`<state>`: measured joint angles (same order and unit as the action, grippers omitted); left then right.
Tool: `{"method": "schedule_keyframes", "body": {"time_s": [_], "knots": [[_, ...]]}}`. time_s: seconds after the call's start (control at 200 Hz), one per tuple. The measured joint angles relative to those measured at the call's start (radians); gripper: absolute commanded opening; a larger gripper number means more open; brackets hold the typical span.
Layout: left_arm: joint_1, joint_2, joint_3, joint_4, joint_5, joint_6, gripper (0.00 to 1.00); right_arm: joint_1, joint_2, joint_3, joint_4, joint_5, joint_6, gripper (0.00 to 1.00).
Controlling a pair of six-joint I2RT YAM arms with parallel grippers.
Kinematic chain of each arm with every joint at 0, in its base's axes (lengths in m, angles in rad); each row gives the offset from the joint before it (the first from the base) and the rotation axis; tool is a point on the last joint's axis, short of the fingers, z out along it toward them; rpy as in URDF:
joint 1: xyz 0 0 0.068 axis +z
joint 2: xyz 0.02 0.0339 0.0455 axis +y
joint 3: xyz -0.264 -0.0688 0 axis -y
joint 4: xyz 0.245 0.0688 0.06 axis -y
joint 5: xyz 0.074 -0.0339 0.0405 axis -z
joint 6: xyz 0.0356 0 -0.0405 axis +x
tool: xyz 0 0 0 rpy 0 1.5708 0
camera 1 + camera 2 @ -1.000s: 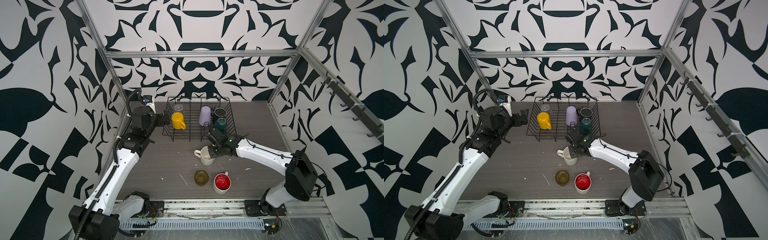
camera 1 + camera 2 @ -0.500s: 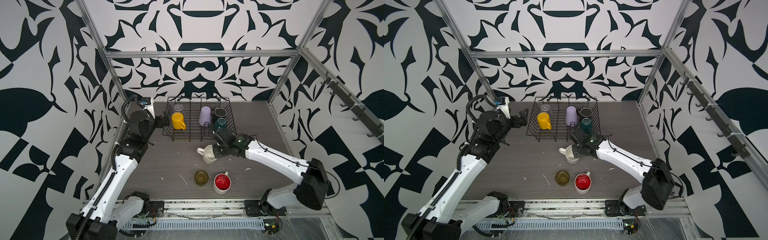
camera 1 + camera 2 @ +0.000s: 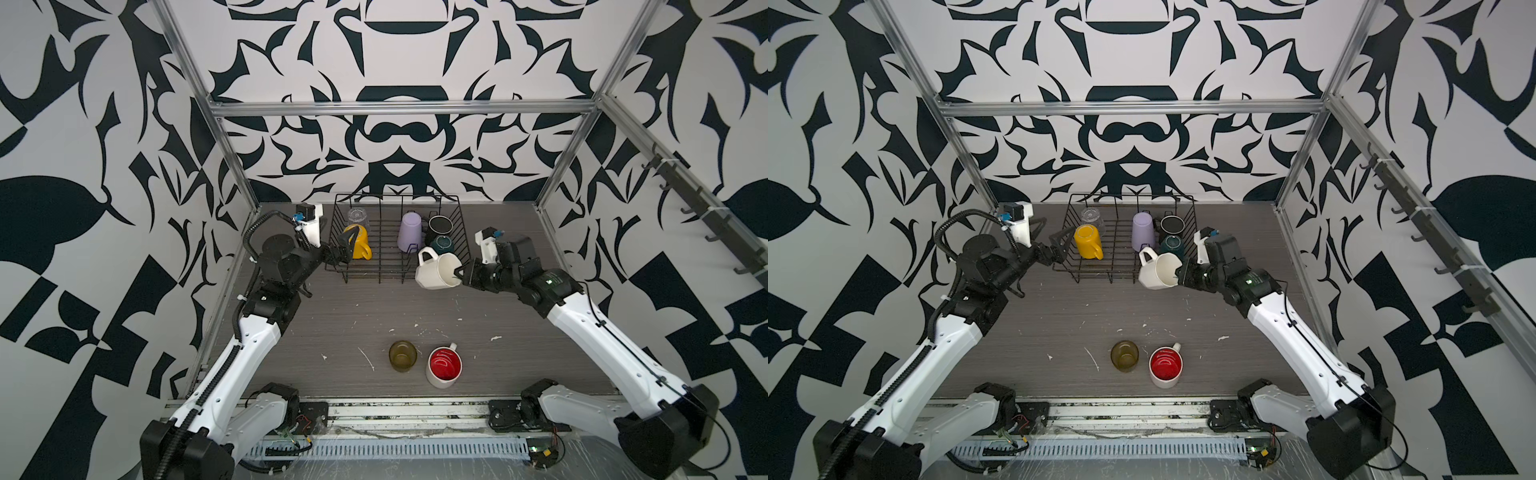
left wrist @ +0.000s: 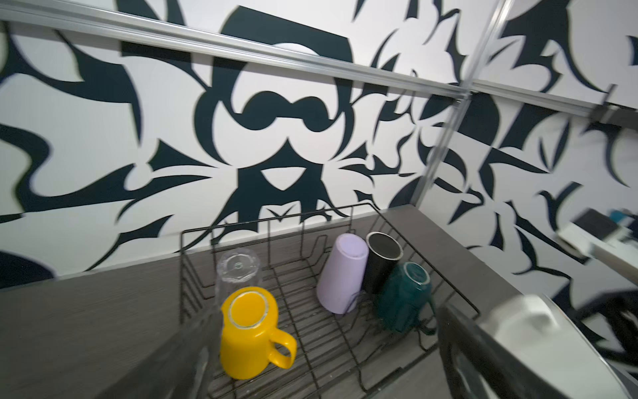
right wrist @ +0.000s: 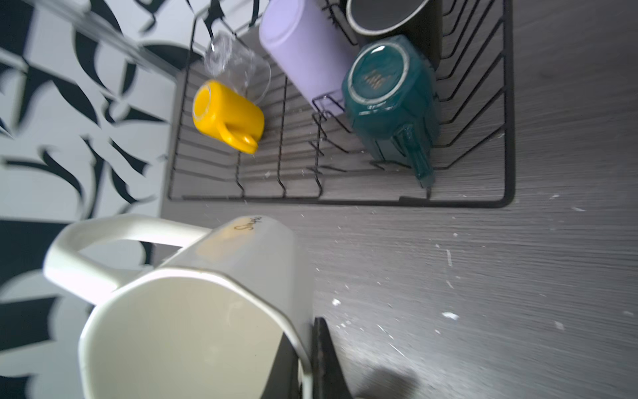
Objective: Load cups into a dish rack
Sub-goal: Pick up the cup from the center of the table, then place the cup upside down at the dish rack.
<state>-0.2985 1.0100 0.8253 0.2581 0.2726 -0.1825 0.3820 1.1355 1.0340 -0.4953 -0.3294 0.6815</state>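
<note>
My right gripper [image 3: 459, 272] [image 5: 307, 359] is shut on the rim of the white faceted mug [image 3: 436, 272] [image 3: 1156, 272] [image 5: 193, 328]. The mug hangs tipped on its side above the table, at the front right corner of the black dish rack [image 3: 374, 281] [image 5: 345, 202]. Inside the rack, upside down, are a yellow mug [image 3: 358, 245] [image 4: 248, 328], a clear glass [image 3: 357, 216], a lilac tumbler [image 3: 409, 230] and a dark green mug [image 3: 442, 243]. A black mug [image 3: 439, 224] is there too. My left gripper [image 3: 345, 247] [image 4: 324, 345] stands open and empty at the rack's left side, near the yellow mug.
An olive-brown glass [image 3: 402, 355] and a white mug with a red inside [image 3: 444, 368] stand upright side by side near the table's front edge. Enclosure walls and an aluminium frame close in the table on three sides.
My right gripper has lifted the white mug off the table, tipped it sideways and carried it right, towards the rack's front right corner. The left gripper has stayed by the rack.
</note>
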Motion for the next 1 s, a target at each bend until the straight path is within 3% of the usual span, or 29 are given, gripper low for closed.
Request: {"method": "schedule_keyframes", "body": {"time_s": [0.305, 0.45, 0.755, 1.0], "knots": [[0.000, 0.050, -0.080, 0.217, 0.387, 0.002, 0.99, -0.040, 0.054, -0.005, 0.256, -0.222, 0.124, 0.00], [0.000, 0.071, -0.080, 0.283, 0.511, -0.007, 0.99, -0.040, 0.090, -0.003, 0.383, -0.317, 0.170, 0.00], [-0.003, 0.087, -0.080, 0.329, 0.620, -0.012, 0.99, -0.023, 0.130, 0.018, 0.533, -0.426, 0.224, 0.00], [-0.006, 0.093, -0.080, 0.331, 0.637, -0.013, 0.99, 0.113, 0.164, 0.085, 0.614, -0.488, 0.213, 0.00]]}}
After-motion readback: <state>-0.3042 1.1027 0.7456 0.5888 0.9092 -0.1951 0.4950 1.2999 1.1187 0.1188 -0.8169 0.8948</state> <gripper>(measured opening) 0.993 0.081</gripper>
